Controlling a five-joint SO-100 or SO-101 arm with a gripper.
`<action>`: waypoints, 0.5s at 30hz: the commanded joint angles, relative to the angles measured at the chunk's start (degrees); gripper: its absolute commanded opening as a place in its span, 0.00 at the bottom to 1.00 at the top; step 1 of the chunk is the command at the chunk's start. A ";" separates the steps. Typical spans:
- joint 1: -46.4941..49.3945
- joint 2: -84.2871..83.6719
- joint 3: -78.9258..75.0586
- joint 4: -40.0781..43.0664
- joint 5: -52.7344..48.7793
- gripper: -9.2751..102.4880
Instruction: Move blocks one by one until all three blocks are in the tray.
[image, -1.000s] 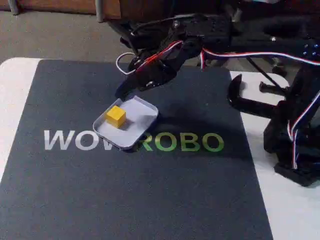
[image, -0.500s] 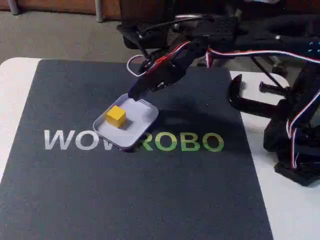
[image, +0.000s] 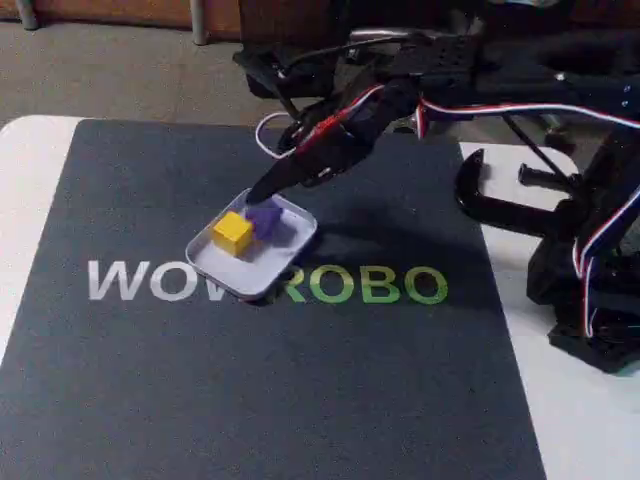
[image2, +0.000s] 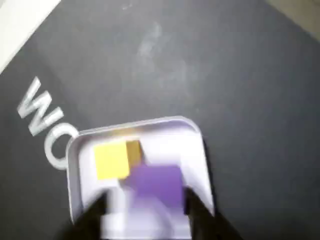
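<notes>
covering most of the white bench, the dark mat with its printed lettering gives the work a flat, non-slip floor, and the arm's base sits clamped at the right edge so the arm can reach left over it. the tray lies near the mat's middle, partly over the lettering, its raised rim there to stop cubes sliding out. the gripper hangs over the tray's far side in the fixed view, tip angled down; in the wrist view its dark fingers stand apart on either side of the purple block, spread wider than the cube, so it looks let go. that purple block is in the tray, tilted, touching the yellow block to its left. no third block is seen, so the job seems unfinished.
</notes>
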 joint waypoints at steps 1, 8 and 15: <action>0.53 3.34 -0.18 -0.62 -0.26 0.28; -0.88 7.29 0.70 0.18 -0.70 0.28; -7.03 23.38 10.11 1.23 -3.25 0.28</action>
